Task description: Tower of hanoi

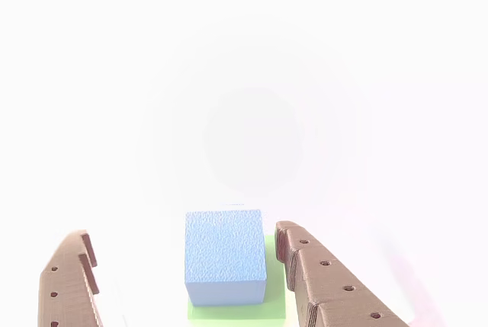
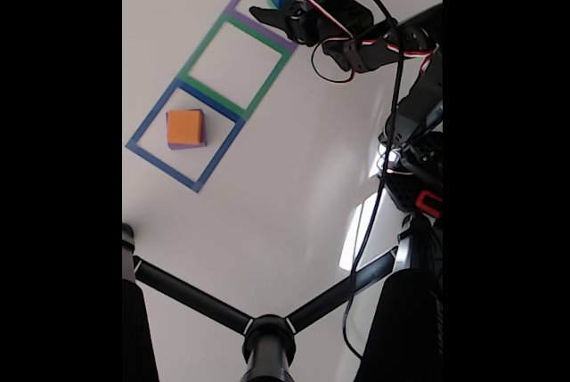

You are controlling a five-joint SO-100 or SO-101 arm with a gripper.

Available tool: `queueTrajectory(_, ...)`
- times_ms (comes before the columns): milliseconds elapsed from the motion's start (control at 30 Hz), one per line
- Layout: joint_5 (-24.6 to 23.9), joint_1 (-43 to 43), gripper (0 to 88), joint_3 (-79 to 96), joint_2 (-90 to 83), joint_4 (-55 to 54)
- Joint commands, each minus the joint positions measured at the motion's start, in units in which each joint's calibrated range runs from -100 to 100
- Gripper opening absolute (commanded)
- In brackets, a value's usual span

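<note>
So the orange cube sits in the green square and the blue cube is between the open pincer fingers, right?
Not quite. The fixed view shows the orange cube inside the blue square, not the green square, which holds nothing. The rest stands: the blue cube sits between the fingers of the open pincer in the other view.

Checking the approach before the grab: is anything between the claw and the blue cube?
Nothing visible. The claw is open, its fingers on either side of the blue cube, which sits on a green block; the gaps are clear.
</note>
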Motion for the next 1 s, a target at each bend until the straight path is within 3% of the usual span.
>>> queueTrajectory(0, 0.0, -0.3, 20.8, -2.3, -0.2, -1.4)
queueTrajectory(533, 0.0, -1.0, 7.3, -1.2, 0.2, -1.4)
queueTrajectory(967, 0.0, -1.6, 3.6, -1.1, -0.6, -0.8)
